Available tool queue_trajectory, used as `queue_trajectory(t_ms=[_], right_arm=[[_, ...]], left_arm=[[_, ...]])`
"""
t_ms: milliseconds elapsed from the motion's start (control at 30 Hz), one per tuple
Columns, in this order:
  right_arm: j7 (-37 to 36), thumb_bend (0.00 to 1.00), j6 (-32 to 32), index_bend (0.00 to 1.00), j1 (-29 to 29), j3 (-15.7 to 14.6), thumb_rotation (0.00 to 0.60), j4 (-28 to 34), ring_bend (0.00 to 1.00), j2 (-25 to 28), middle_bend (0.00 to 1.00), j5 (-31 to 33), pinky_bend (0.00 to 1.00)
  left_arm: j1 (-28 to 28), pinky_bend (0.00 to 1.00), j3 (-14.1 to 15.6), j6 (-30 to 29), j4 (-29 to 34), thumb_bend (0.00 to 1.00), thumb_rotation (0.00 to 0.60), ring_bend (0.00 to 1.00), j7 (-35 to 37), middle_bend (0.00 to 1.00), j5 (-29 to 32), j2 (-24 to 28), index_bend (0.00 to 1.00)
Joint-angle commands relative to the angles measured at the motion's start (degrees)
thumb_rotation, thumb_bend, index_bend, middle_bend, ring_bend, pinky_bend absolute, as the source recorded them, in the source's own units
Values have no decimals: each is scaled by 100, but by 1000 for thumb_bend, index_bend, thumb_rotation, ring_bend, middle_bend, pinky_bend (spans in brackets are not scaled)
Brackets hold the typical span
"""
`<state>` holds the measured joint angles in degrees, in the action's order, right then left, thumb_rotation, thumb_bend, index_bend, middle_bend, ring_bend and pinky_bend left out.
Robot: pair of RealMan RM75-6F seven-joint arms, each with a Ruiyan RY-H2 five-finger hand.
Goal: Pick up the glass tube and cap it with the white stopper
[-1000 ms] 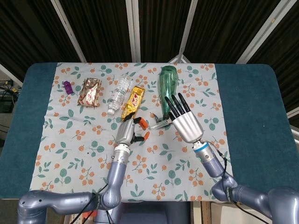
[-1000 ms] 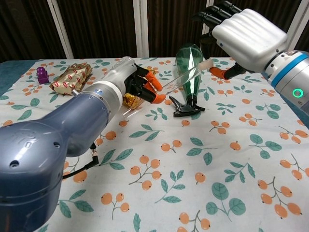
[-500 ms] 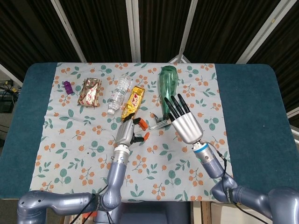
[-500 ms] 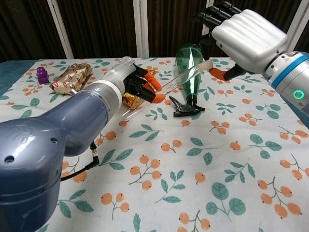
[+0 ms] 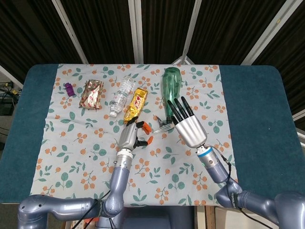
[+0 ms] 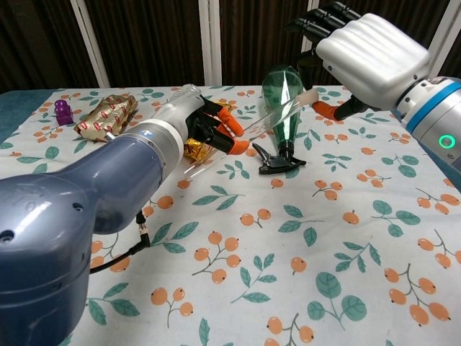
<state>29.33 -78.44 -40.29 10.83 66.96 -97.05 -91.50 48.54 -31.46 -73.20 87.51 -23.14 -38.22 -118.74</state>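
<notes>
Looks like I'm at a lab test bench, not anyone's home: a blue table (image 5: 252, 109) with a fruit-print cloth (image 5: 90, 152) on it, dark curtains (image 5: 100, 28) on the far side, and bare metal frame bars (image 5: 136, 31) over them.

Clear glass tube (image 6: 277, 115), glossy green plastic bottle (image 6: 287, 108), matt printed tablecloth (image 6: 302, 238).
</notes>
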Motion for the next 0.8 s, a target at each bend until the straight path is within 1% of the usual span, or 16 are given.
queue_trajectory(t_ms=[33,633,800], right_arm=[[13,415,8,594,-2,7,600,9,0,9,108,6,0],[45,415,17,593,36,-29,600,43,0,-1,108,12,0],[59,416,7,594,48,-36,600,72,0,-13,108,7,0]], left_arm=[[-5,0,6,-14,10,523,600,72,-3,529,7,-4,669],[-2,0,-23,-108,59,523,600,73,-35,529,87,-71,669],[12,0,-86,-138,58,523,600,77,-39,529,171,-125,669]])
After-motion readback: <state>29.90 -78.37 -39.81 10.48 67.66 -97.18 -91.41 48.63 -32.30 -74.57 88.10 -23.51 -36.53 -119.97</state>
